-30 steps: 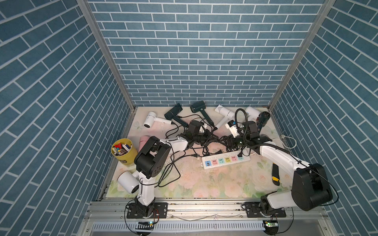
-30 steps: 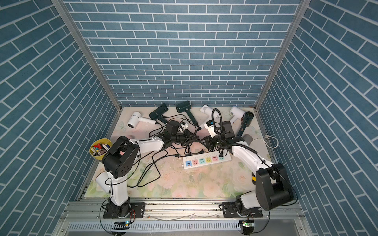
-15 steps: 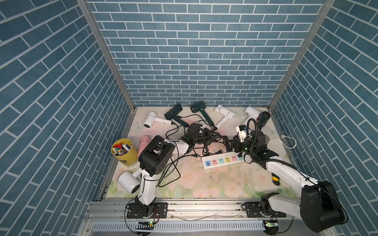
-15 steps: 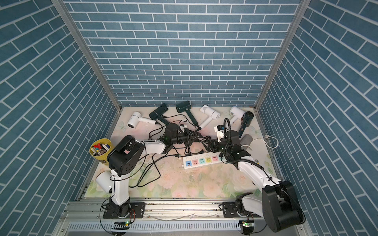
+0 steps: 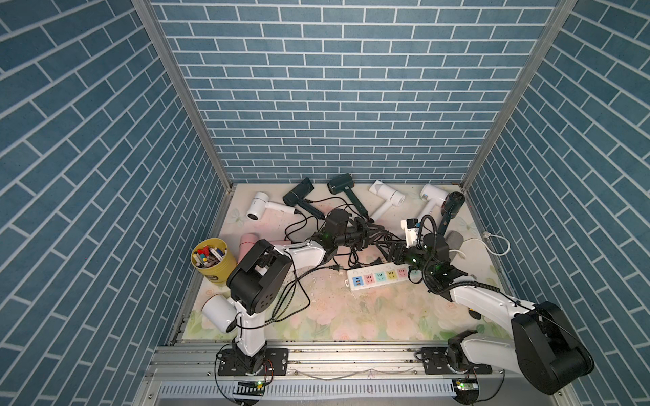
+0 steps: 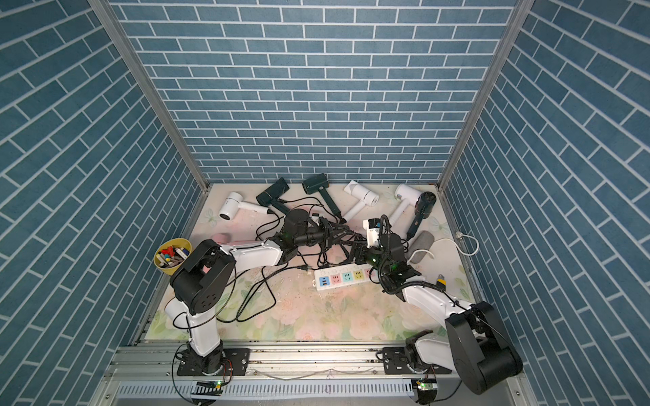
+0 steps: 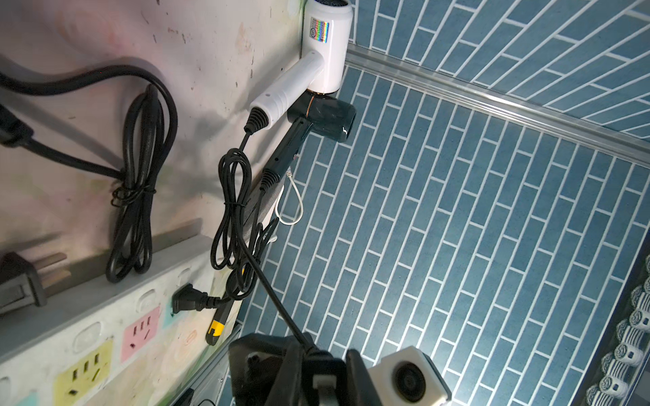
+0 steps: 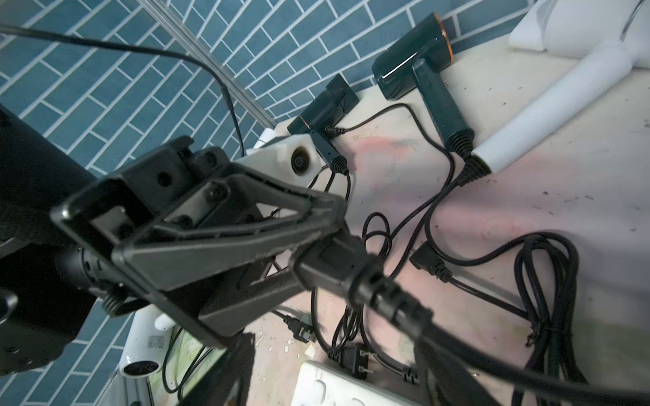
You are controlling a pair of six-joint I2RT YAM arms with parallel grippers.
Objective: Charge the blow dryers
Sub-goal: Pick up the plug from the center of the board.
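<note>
The left fingers point(image 8: 211, 246) are clenched on a black plug point(image 8: 334, 263), and its cord point(image 8: 492, 348) trails away past their tips. The right fingers point(image 8: 225, 378) face them almost tip to tip. They stand spread apart right up against that plug, and I can't see them gripping anything.

Just on the near side of both sets of fingers a white power strip point(image 5: 378, 277) with coloured sockets lies on the counter point(image 5: 351, 316). In the left wrist view another black plug sits at one of its end sockets, though I can't tell whether it is pushed home. More bundled cords point(image 8: 548, 281) lie loose on the counter under and around the fingertips.

Six blow dryers point(image 5: 387, 191), white and dark, lie well beyond the fingers in a row along the back wall. Their handles point in toward the fingers. A pink dryer point(image 5: 248, 242) lies back behind the left fingers, beside that arm. A white dryer point(image 5: 218, 311) lies further back again, by the arm's base. A yellow cup point(image 5: 211, 263) of small bits stands between those two.
</note>
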